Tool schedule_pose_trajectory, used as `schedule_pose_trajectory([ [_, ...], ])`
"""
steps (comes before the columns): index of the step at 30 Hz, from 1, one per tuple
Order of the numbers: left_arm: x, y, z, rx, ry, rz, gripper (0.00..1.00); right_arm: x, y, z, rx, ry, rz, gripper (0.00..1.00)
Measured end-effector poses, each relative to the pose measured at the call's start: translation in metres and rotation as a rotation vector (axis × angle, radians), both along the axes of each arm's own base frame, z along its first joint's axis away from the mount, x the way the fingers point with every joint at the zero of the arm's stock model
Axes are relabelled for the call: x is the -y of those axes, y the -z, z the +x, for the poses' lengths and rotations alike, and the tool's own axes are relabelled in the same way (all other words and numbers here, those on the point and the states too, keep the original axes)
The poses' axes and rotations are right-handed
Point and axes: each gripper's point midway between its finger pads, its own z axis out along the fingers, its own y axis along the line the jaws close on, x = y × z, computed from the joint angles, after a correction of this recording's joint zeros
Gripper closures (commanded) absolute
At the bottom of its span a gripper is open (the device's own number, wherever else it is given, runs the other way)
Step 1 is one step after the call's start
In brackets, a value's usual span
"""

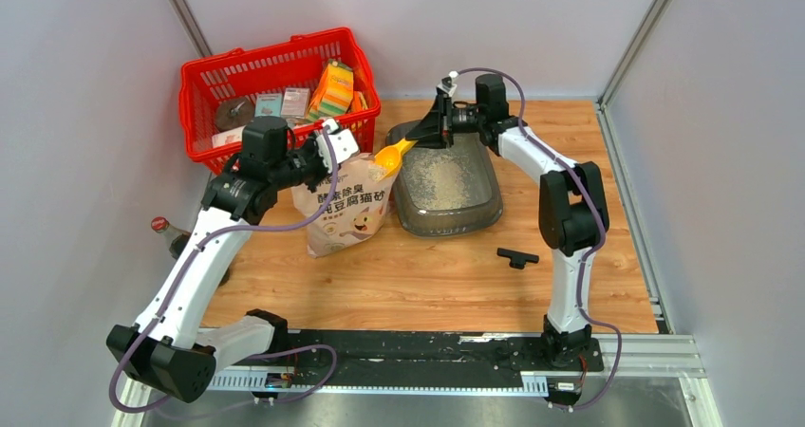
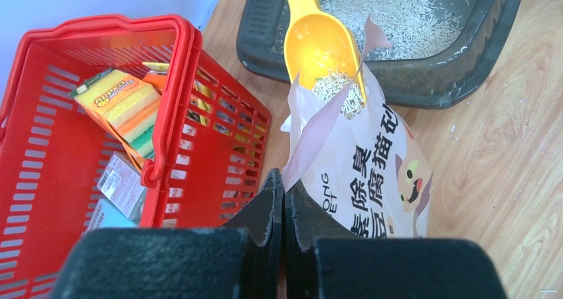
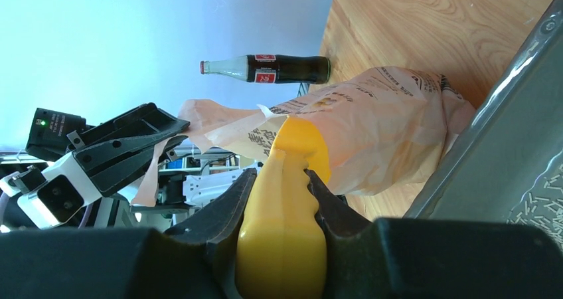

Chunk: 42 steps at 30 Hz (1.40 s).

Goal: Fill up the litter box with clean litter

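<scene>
Left jaws: pinched shut on paper bag (image 2: 372, 179) flap | right jaws: clamped on yellow scoop (image 2: 319, 46) | scoop in bag mouth | clean litter (image 2: 398, 10) in litter box (image 2: 425, 90)

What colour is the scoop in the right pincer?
Yellow scoop; clearest in the left wrist view.

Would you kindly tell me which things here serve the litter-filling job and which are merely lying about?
For the job: litter box, clean litter, yellow scoop, paper bag.
Lying about: red basket, cola bottle, black T-shaped piece.
</scene>
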Motion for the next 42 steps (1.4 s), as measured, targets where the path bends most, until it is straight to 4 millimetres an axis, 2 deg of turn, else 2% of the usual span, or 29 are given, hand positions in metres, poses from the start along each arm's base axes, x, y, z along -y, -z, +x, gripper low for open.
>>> schedule_pose_trajectory([
  [10, 0.001, 0.001, 0.001, 0.005, 0.010, 0.009, 1.00, 0.009, -0.002, 0.004, -0.016, 0.001, 0.014, 1.00],
  [29, 0.000, 0.003, 0.013, 0.007, 0.003, 0.045, 1.00, 0.064, -0.010, 0.039, -0.014, 0.110, 0.047, 1.00],
  [33, 0.001, 0.004, 0.017, 0.002, 0.003, 0.056, 1.00, 0.079, -0.012, 0.046, -0.012, 0.138, 0.053, 1.00],
  [42, 0.001, 0.005, 0.021, -0.002, 0.002, 0.061, 1.00, 0.135, -0.007, 0.070, -0.021, 0.257, 0.051, 1.00],
])
